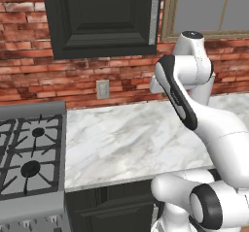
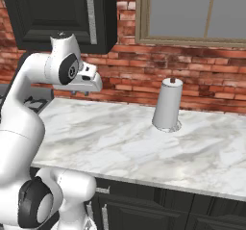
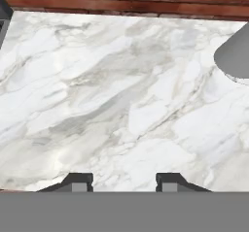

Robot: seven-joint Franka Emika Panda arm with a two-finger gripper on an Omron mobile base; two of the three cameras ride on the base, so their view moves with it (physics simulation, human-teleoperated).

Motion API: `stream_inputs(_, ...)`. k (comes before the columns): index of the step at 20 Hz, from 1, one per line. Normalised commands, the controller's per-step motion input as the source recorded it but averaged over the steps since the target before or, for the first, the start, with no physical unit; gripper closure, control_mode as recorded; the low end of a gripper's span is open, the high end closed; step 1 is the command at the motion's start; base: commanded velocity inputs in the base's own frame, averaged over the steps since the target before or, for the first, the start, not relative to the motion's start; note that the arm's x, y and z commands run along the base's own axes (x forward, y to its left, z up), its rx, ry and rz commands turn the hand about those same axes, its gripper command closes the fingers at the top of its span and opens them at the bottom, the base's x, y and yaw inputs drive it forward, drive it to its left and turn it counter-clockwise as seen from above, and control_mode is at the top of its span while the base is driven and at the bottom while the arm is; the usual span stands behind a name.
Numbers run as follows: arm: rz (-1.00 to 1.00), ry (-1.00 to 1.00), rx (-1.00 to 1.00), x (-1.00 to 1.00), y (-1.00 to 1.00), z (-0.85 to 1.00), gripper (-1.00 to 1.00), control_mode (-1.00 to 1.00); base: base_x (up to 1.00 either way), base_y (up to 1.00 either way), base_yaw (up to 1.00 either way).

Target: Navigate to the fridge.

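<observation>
The fridge is out of view. My gripper [image 3: 124, 182] hangs above the white marble counter [image 3: 112, 95], pointing down at it. Its two fingertips [image 3: 78, 180] stand wide apart with nothing between them, so it is open. In the right base view the hand [image 2: 89, 82] sits high over the counter's left part [image 2: 120, 142], in front of the brick wall.
A gas stove [image 1: 29, 153] adjoins the counter [image 1: 126, 139] on the left. A paper towel roll [image 2: 168, 109] stands at the back under the window [image 2: 192, 12]. A dark upper cabinet [image 1: 102, 17] hangs above, with an outlet [image 1: 102, 89] on the brick wall. Dark lower cabinets [image 1: 112, 207] front the base.
</observation>
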Motion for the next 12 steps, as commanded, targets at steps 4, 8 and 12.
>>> stream_inputs(4,0.00,0.00,0.00,-0.23,0.00,-0.04,-1.00,-1.00,0.00,0.00,0.00)
stream_inputs(8,0.00,0.01,0.00,-0.68,0.00,-0.26,-1.00,-1.00,0.00,0.00,0.00)
stream_inputs(12,0.00,0.00,-0.02,-0.80,0.00,-0.36,-1.00,-1.00,0.00,0.00,0.00)
